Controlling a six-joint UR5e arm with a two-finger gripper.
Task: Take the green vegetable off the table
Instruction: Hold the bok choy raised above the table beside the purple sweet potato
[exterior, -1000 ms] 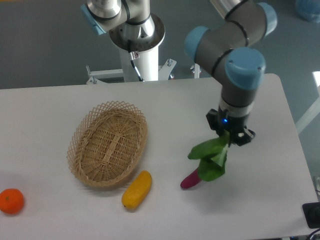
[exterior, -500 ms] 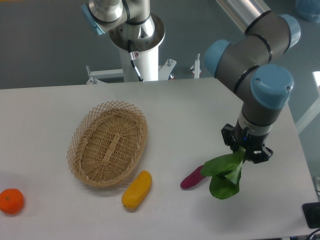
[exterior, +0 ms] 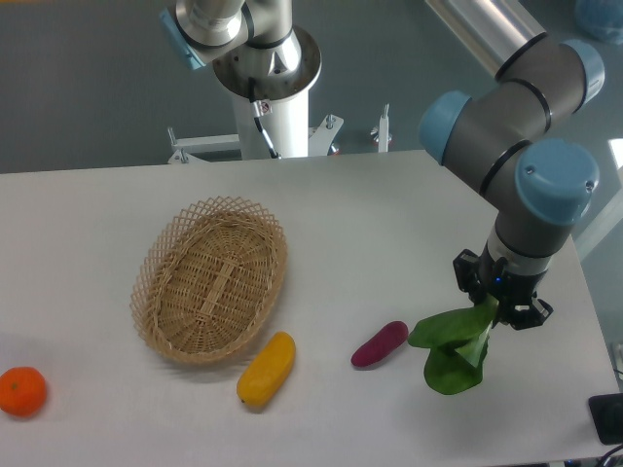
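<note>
The green vegetable (exterior: 454, 346) hangs from the end effector (exterior: 499, 309), whose fingers are closed on its upper end, near the stem; the broad dark leaves droop below and to the left of the grip. It sits over the right part of the worktop (exterior: 389, 224), a little to the right of the purple vegetable (exterior: 380, 343). Whether the lowest leaf touches the surface or hangs just clear cannot be told from this one view. The grasp itself looks made, so the pick appears largely done; what is left, if anything, is raising the leaves clearly free. The yellow fruit (exterior: 266, 369), the wicker basket (exterior: 210, 278) and the orange (exterior: 21, 391) lie well apart to the left.
</note>
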